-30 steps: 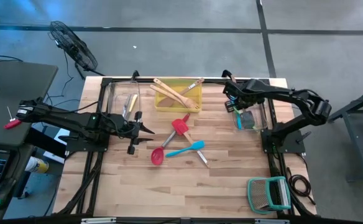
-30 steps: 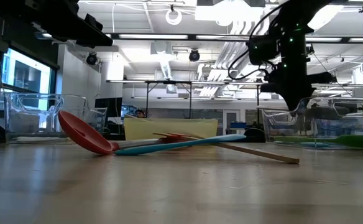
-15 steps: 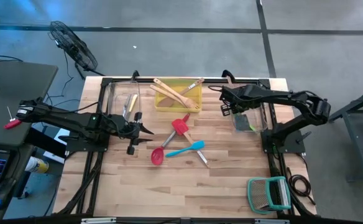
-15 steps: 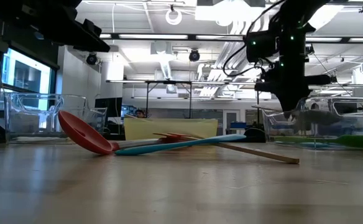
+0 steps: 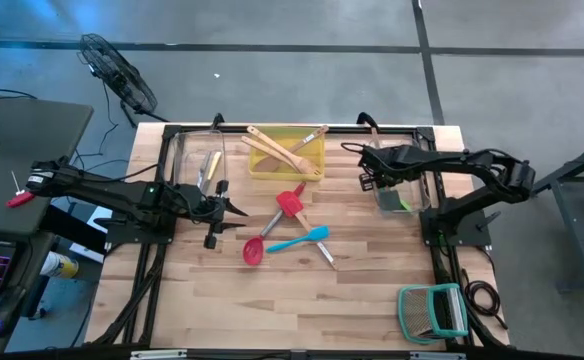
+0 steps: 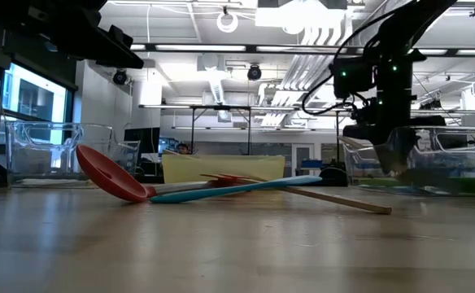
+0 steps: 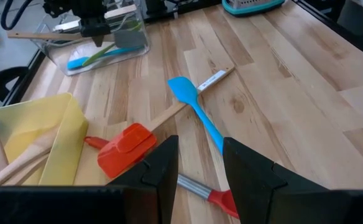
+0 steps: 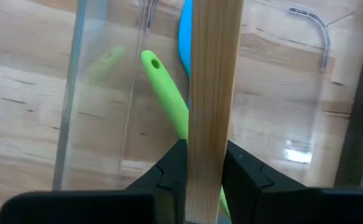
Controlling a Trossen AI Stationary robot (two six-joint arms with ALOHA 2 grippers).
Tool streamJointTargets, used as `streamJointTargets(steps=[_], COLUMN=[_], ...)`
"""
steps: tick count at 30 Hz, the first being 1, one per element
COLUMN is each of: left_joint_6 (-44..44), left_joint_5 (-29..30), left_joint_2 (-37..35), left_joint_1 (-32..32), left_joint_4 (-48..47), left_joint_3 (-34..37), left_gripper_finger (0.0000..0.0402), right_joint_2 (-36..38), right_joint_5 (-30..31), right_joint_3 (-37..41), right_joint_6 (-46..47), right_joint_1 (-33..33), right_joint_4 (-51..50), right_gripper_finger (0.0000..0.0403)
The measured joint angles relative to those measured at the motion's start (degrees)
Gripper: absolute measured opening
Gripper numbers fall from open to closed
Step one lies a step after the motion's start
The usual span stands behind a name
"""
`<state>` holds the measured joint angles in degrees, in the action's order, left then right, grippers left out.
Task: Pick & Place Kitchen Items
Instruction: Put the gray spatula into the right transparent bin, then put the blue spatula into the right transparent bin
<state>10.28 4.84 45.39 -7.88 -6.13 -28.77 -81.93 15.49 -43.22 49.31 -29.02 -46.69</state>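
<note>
Spatulas [image 5: 294, 222] lie mid-table, between two bins [image 5: 404, 186].

The right pincer [image 5: 369, 176], clamping a wooden utensil [image 8: 214, 93], has lowered toward the clear bin [image 5: 404, 192].

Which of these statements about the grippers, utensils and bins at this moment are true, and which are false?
1. The right gripper is shut on a wooden utensil. True.
2. A green utensil lies in the clear bin on the right. True.
3. The red ladle sits inside the yellow tray. False: it lies on the bare table.
4. The left gripper holds the blue spatula. False: it is open and empty, the spatula lying on the table.
5. The yellow tray holds wooden utensils. True.
</note>
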Motion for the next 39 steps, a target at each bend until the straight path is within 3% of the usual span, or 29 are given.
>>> streamJointTargets(steps=[10,16,25,28,34,39], left_joint_6=[0.4,1.0,1.5,1.5,1.5,1.5], left_joint_5=[0.0,0.0,0.0,0.0,0.0,0.0], left_joint_2=[0.0,0.0,0.0,0.0,0.0,0.0], left_joint_1=[0.0,0.0,0.0,0.0,0.0,0.0], left_joint_4=[0.6,0.6,0.6,0.6,0.6,0.6], left_joint_3=[0.1,0.1,0.1,0.1,0.1,0.1], left_gripper_finger=[0.0122,0.0122,0.0122,0.0122,0.0122,0.0122], right_joint_2=[-0.4,-0.3,-0.3,-0.3,-0.3,-0.3], right_joint_5=[-1.5,-1.3,-1.0,-3.9,-8.0,-8.0], right_joint_3=[0.4,0.3,-2.3,-4.8,-12.4,-19.1], right_joint_6=[0.3,-1.4,-4.0,-4.3,-3.3,-3.0], right_joint_1=[0.3,0.3,0.3,0.3,0.6,0.6], right_joint_4=[2.3,3.1,3.2,2.2,-3.8,-12.9], right_gripper_finger=[0.0234,0.0298,0.0298,0.0290,0.0279,0.0273])
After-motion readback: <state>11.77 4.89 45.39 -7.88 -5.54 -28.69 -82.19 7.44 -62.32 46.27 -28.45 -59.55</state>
